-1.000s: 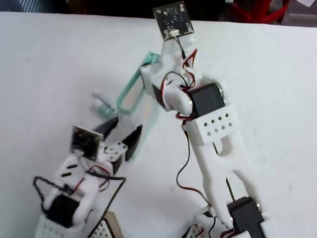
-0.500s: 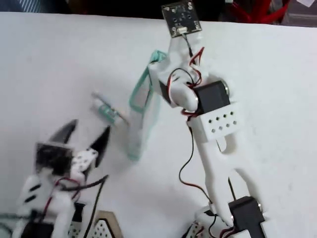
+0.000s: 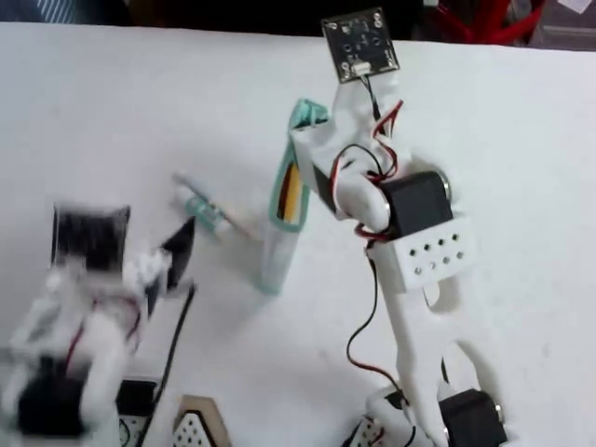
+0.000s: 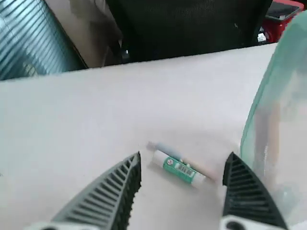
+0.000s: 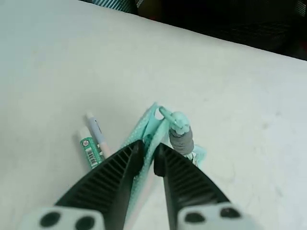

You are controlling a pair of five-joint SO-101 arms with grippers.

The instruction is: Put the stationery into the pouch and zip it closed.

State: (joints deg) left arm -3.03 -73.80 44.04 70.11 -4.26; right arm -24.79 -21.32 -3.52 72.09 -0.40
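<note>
**Teal pouch pinched, stick loose on desk**

Teal pouch [image 3: 282, 219] sits mid-desk [image 3: 112, 112]. R jaws are nipped tight on its far-edge end, right by the zip pull [image 5: 180, 129]. Green-labelled stick [image 3: 207, 212] lies flat just beside the pouch, twd desk's left edge. L jaws gape wide, apart from the stick, nearer front edge.

White plastic left arm [image 3: 74, 345] sat low at the near-left of the high view, blurred. Its black ribbed left gripper [image 4: 183, 160] angled downward, jaws spread wide. White plastic right arm [image 3: 419, 279] stretched forward up the middle, its black ribbed right gripper [image 5: 148, 146] pinched tight on the edge of the translucent teal-edged pouch [image 5: 145, 125].
</note>
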